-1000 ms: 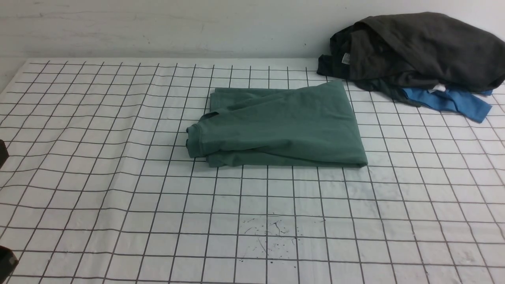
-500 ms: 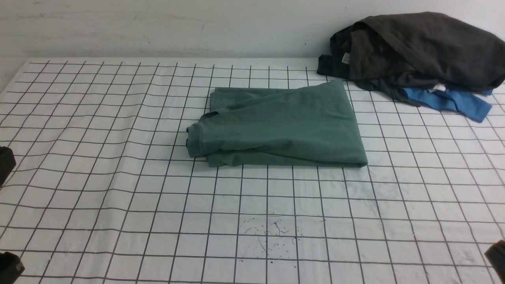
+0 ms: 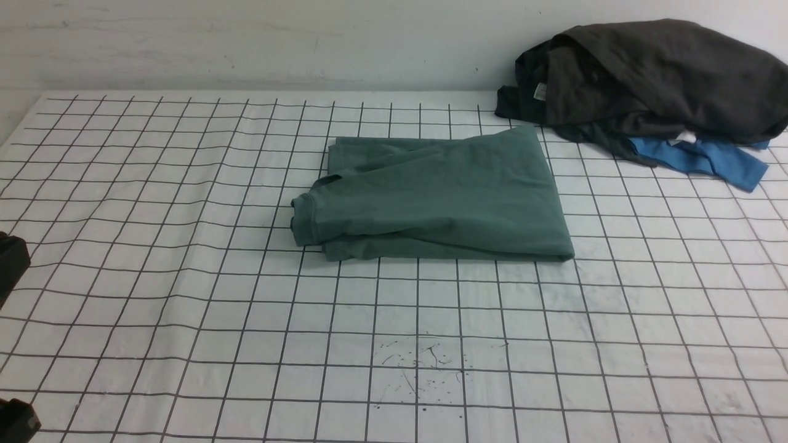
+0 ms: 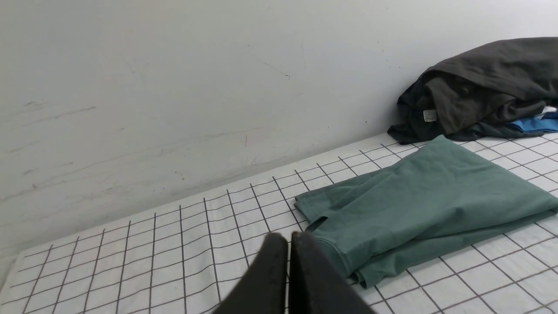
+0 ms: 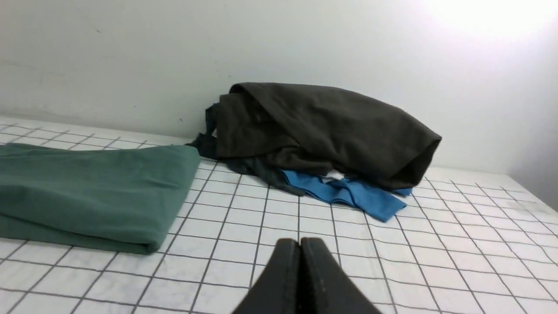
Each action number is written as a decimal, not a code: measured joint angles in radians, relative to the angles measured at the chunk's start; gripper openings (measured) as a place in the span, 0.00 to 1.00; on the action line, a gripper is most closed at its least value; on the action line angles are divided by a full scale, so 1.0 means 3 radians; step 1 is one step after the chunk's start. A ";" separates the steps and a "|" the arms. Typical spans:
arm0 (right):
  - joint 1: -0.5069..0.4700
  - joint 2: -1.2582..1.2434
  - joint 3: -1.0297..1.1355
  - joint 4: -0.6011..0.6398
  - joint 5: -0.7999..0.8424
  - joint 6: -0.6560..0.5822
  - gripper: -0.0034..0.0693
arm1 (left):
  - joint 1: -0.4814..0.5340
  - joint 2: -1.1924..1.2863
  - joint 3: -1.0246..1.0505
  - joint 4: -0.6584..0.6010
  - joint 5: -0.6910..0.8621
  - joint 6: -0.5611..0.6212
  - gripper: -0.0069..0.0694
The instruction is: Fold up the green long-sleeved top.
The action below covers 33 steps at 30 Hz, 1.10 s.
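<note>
You are looking across a white table cover (image 3: 184, 295) printed with a black grid, set against a pale wall (image 3: 246, 43). The green long-sleeved top (image 3: 437, 197) lies folded into a compact rectangle near the middle of the table, a little toward the far side. Its ribbed collar edge (image 3: 303, 218) faces your robot's left, and a smooth fold runs along the right side.

In the far right corner, against the wall, sits a heap of dark grey garments (image 3: 652, 77) with a small white label (image 3: 540, 91) showing. A bright blue garment (image 3: 702, 157) sticks out from under the heap on the near side. The heap lies just beside the far right corner of the green top; whether they touch cannot be told.

In the left wrist view, the left gripper (image 4: 288, 244) has its two black fingers pressed together, holding nothing, near the collar end of the top and apart from it. In the right wrist view, the right gripper (image 5: 300, 248) is likewise pressed together and empty, above bare grid, with the green top to one side and the dark heap beyond.

A patch of small dark specks (image 3: 425, 363) marks the cover near the front centre.
</note>
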 joint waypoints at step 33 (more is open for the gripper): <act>0.0142 0.0000 -0.0010 -0.0314 0.0739 0.0261 0.03 | -0.0003 -0.0009 0.0009 0.0000 0.0003 0.0000 0.08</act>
